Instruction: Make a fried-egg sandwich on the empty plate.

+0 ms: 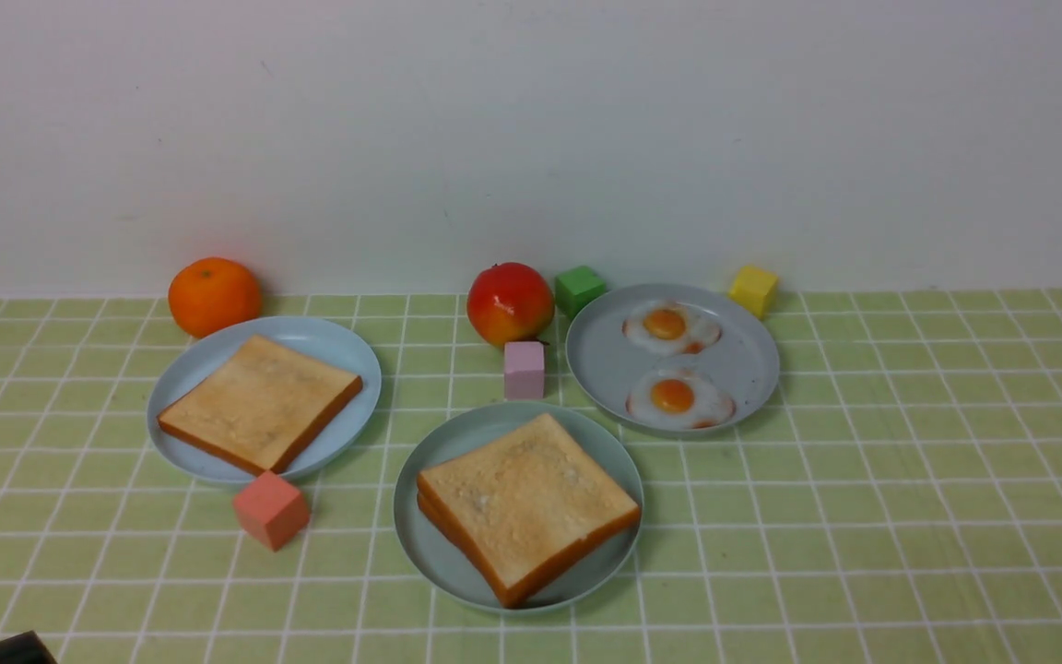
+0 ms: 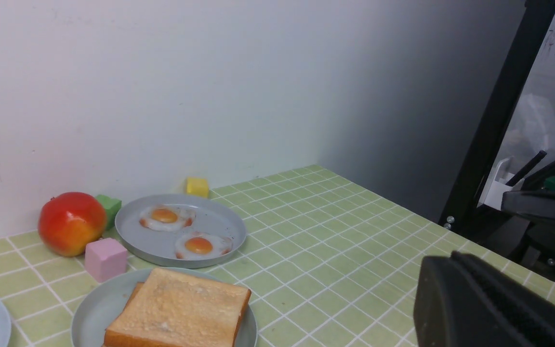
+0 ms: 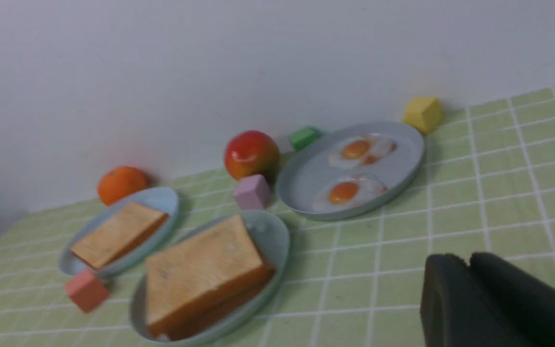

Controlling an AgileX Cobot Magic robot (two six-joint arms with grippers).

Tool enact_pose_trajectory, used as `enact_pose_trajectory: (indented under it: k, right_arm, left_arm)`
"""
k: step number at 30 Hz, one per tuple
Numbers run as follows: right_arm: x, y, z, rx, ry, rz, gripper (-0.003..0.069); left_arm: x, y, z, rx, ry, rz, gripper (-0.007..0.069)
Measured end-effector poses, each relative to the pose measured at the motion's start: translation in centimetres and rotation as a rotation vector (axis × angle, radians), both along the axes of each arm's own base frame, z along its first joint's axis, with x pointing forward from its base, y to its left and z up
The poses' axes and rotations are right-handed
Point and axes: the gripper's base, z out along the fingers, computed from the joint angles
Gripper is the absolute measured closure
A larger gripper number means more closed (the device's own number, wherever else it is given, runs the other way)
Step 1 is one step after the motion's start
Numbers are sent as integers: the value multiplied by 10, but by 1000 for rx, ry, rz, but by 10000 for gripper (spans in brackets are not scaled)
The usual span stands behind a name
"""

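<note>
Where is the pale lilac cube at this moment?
Front view: the pale lilac cube sits mid-table, just in front of the red apple, between the grey plate of eggs on its right and the far rim of the mint-green plate.

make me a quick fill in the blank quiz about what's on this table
1. The grey-blue plate holds ___ fried eggs.
2. The fruit just behind the light blue plate is an ___.
3. The toast slices on the mint-green plate are stacked ___ high.
4. The cube between the apple and the mint-green plate is ___.

Missing words: two; orange; two; pink.
</note>
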Motion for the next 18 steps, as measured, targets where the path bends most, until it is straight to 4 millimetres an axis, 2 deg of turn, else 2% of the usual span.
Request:
enact_pose_trajectory:
  k: [2, 3, 8, 18]
  right_arm:
    - [1, -2, -6, -54, 4, -28, 617]
    - [3, -5, -15, -134, 16, -62, 659]
    - [1, -10, -38, -251, 56, -115, 671]
    - [-1, -11, -45, -306, 124, -117, 672]
  left_arm:
    - [0, 0, 0, 0, 0, 0, 638]
    - [0, 0, 0, 0, 0, 0, 638]
    - [0, 0, 0, 1, 1, 1, 637]
    - [0, 0, -1, 4, 3, 4, 633]
